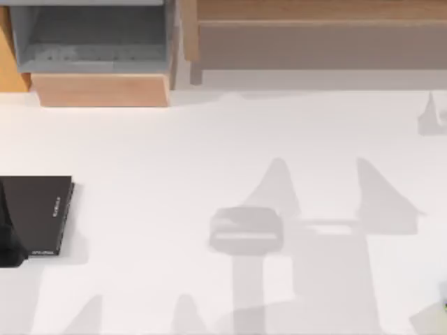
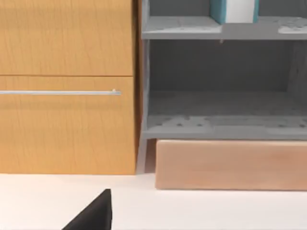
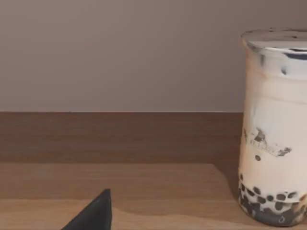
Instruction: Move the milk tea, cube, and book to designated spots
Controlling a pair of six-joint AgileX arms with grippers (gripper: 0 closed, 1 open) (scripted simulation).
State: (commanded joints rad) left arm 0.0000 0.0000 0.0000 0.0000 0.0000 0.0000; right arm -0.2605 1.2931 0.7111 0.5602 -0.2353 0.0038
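Note:
The book (image 2: 234, 10), teal with white page edges, stands upright on the upper level of the grey shelf unit (image 2: 220, 129). A dark part of my left gripper (image 2: 93, 215) sits low over the white table, well short of that unit. The milk tea (image 3: 273, 134), a clear cup with a sealed lid and dark pearls at the bottom, stands on a wooden shelf board (image 3: 110, 187). A dark part of my right gripper (image 3: 93, 214) is in front of the board, off to the cup's side and apart from it. The cube is out of view.
A flat black book (image 1: 35, 213) lies at the table's left edge. The grey shelf unit (image 1: 91, 42) with a pale wooden base stands at the back left, and a wooden shelf (image 1: 314, 35) at the back right. An orange cabinet with a metal handle (image 2: 62, 92) adjoins the grey unit.

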